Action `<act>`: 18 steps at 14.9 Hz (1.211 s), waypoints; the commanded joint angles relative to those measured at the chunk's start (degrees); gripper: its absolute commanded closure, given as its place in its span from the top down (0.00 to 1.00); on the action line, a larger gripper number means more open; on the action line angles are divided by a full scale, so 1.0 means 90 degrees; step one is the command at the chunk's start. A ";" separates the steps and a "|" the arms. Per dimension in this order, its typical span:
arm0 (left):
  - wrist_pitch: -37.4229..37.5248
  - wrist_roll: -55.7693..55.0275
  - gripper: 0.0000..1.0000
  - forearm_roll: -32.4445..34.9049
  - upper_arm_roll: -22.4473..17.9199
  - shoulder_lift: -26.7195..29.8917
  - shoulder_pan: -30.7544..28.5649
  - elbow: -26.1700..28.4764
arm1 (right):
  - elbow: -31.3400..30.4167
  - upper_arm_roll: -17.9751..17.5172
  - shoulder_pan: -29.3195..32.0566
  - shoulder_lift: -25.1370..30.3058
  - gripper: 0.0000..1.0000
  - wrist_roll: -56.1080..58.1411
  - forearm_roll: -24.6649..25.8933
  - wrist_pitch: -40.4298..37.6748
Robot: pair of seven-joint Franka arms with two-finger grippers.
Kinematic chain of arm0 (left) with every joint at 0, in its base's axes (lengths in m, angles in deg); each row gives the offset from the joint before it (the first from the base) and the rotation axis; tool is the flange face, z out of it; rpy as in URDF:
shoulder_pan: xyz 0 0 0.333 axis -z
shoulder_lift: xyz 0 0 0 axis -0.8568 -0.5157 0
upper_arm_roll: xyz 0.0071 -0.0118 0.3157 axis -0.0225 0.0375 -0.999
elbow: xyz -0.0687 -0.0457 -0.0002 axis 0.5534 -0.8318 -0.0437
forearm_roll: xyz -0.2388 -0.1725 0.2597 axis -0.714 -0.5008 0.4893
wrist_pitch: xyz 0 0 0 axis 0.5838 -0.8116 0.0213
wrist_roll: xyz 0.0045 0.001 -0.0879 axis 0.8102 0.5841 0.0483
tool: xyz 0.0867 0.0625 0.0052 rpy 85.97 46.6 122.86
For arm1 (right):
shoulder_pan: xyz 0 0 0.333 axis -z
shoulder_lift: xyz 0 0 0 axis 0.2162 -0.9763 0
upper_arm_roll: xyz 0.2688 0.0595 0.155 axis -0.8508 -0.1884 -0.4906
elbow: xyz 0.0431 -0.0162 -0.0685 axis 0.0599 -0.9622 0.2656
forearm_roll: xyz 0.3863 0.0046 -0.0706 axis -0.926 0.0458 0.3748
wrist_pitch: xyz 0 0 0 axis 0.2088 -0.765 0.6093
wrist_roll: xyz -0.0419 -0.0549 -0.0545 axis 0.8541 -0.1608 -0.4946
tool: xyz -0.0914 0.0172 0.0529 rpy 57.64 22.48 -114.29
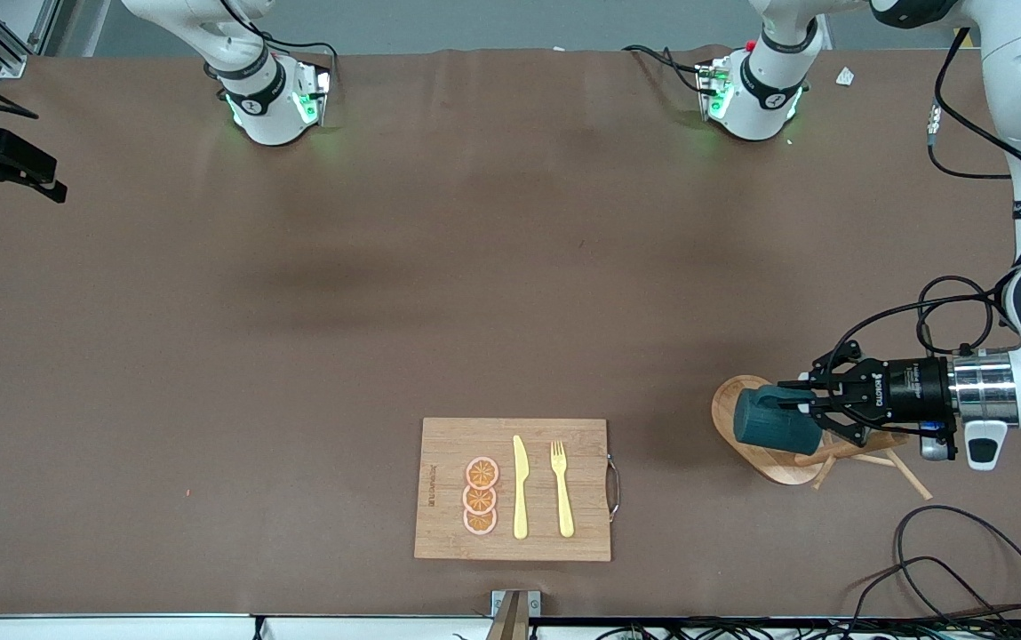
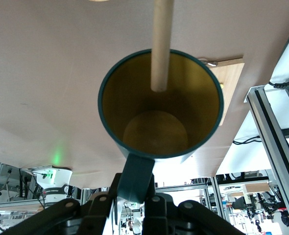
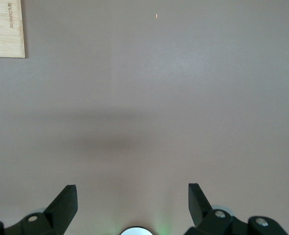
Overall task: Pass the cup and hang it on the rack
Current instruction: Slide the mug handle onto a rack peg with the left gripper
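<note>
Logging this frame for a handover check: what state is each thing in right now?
cup: held on its side by its handle, over the rack.
rack: on the table; a peg pokes into the cup's mouth.
left gripper: shut on the cup's handle.
right gripper: open, empty, above bare table.
cutting board: flat, bearing knife, fork, orange slices.

A brown counter [image 1: 297, 356] carries a bamboo cutting board [image 1: 448, 444] near its front edge and a wooden rack [image 1: 732, 404] toward the left arm's end.
</note>
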 commanded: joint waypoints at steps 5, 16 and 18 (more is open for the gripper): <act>0.0513 0.0280 0.00 -0.0263 0.0064 -0.0120 -0.0438 -0.0073 | 0.0198 -0.0075 0.0141 -0.0112 1.00 0.0067 -0.0101 -0.0252; 0.0543 0.0700 0.00 -0.1026 0.0054 -0.0423 -0.0937 -0.0073 | 0.0169 -0.0056 0.0082 -0.0093 1.00 0.0164 -0.0189 -0.0272; 0.0543 0.0777 0.00 -0.1026 0.0054 -0.0462 -0.1014 -0.0064 | 0.0169 -0.0056 0.0082 -0.0093 1.00 0.0174 -0.0082 -0.0281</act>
